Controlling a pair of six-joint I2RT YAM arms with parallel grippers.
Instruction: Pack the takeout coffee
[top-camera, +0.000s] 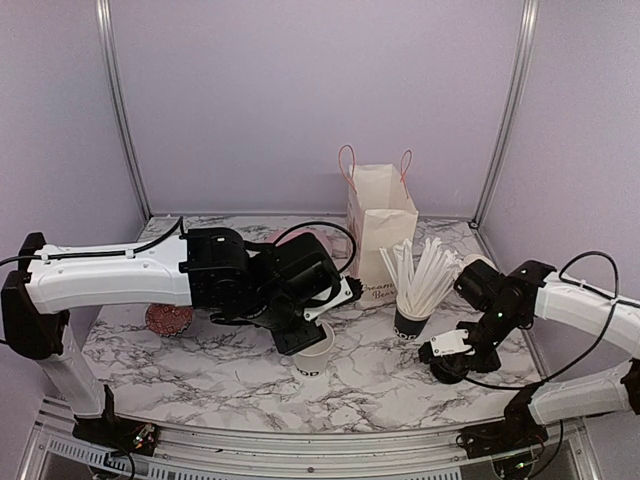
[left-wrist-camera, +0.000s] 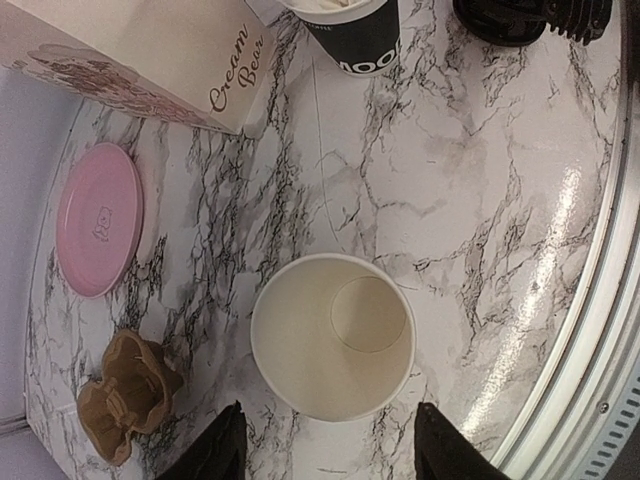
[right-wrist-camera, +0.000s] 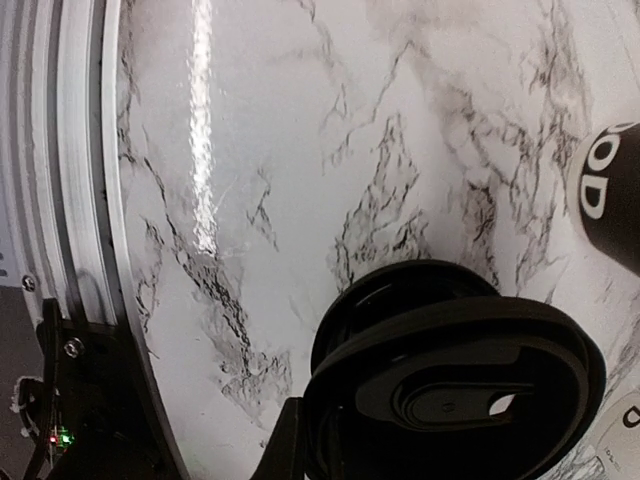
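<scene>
A white paper takeout coffee cup (top-camera: 314, 352) (left-wrist-camera: 332, 335) stands upright on the marble table, open-topped and empty inside. My left gripper (top-camera: 300, 322) (left-wrist-camera: 335, 455) hovers over it, open, and the cup sits just ahead of the two black fingertips (left-wrist-camera: 215, 450) without touching them. At the right, my right gripper (top-camera: 447, 350) (right-wrist-camera: 320, 430) is down at a stack of black lids (top-camera: 447, 370). It is shut on the rim of the top black lid (right-wrist-camera: 450, 380), which is tilted above the lid beneath it.
A paper bag (top-camera: 380, 222) (left-wrist-camera: 150, 50) with pink handles stands at the back. A black cup of white straws (top-camera: 412, 315) (left-wrist-camera: 360, 35) stands between the arms. A pink disc (left-wrist-camera: 98, 220) and a brown cup carrier (left-wrist-camera: 125, 395) lie to the left. The metal table rail (right-wrist-camera: 80, 200) runs near the right gripper.
</scene>
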